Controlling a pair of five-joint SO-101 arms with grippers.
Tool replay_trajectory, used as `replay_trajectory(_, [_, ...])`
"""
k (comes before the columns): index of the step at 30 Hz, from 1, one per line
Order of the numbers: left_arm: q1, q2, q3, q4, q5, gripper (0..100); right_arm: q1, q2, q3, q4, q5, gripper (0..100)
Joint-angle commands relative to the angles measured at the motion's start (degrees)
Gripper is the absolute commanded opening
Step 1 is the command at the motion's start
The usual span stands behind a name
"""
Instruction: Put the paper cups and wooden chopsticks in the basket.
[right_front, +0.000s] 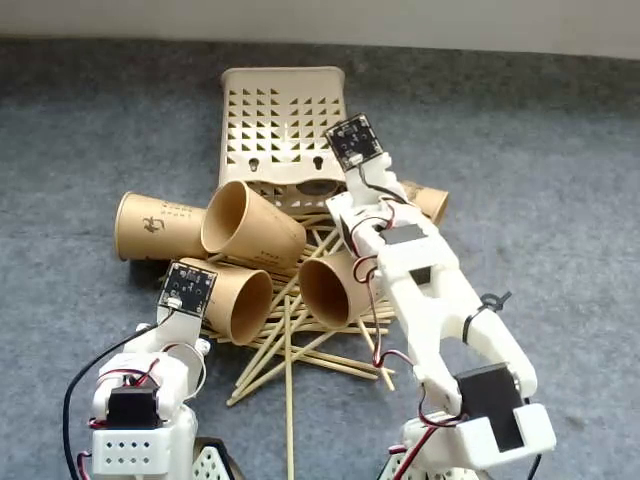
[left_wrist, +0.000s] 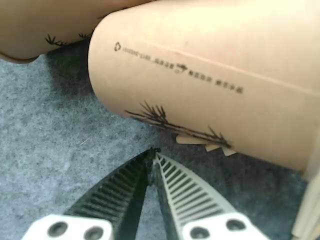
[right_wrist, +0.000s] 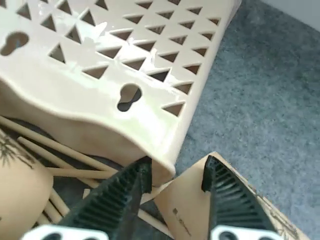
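Note:
The cream basket (right_front: 283, 130) lies tipped over with a perforated wall facing up. Several brown paper cups lie on their sides in front of it: one at the left (right_front: 160, 227), one beside it (right_front: 252, 225), one nearer (right_front: 235, 298), one in the middle (right_front: 335, 288), and one at the right (right_front: 430, 200). Wooden chopsticks (right_front: 290, 350) are scattered under and between them. My left gripper (left_wrist: 152, 152) is shut and empty, its tips just short of a cup (left_wrist: 210, 75). My right gripper (right_wrist: 175, 172) is open at the basket's corner (right_wrist: 165, 160), above a cup (right_wrist: 195, 210).
Everything rests on a grey carpet-like surface (right_front: 540, 180) with free room left and right of the pile. The left arm (right_front: 140, 400) sits low at the front left. The right arm (right_front: 440, 310) stretches over the chopsticks toward the basket.

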Motion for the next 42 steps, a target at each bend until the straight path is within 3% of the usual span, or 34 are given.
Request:
replay_trajectory(1, [-0.5, -0.7, 1.1, 0.3, -0.1, 1, 0.8, 0.5, -3.0, -3.6, -0.5, 17.6])
replay_trajectory(10, [-0.5, -0.7, 1.1, 0.3, -0.1, 1, 0.9, 6.2, -3.0, -12.4, -0.4, 17.1])
replay_trajectory(15, [-0.5, -0.7, 1.1, 0.3, -0.1, 1, 1.2, 6.3, -3.0, -12.5, -0.4, 1.2])
replay_trajectory(23, [-0.5, -0.7, 1.1, 0.3, -0.1, 1, 4.1, -3.6, -2.2, -12.3, -0.8, 0.5])
replay_trajectory(28, [-0.5, -0.7, 1.1, 0.3, -0.1, 1, 3.9, -12.2, 2.3, -9.5, -0.9, 0.5])
replay_trajectory(31, [-0.5, -0.7, 1.1, 0.3, -0.1, 1, 4.4, -16.6, 3.9, -7.9, -4.9, 0.5])
replay_trajectory(38, [-0.5, -0.7, 1.1, 0.3, -0.1, 1, 6.4, -22.2, 3.9, 4.6, -6.9, 0.5])
replay_trajectory(42, [-0.5, -0.7, 1.1, 0.3, -0.1, 1, 9.0, -23.9, 3.7, 9.9, -12.6, 0.5])
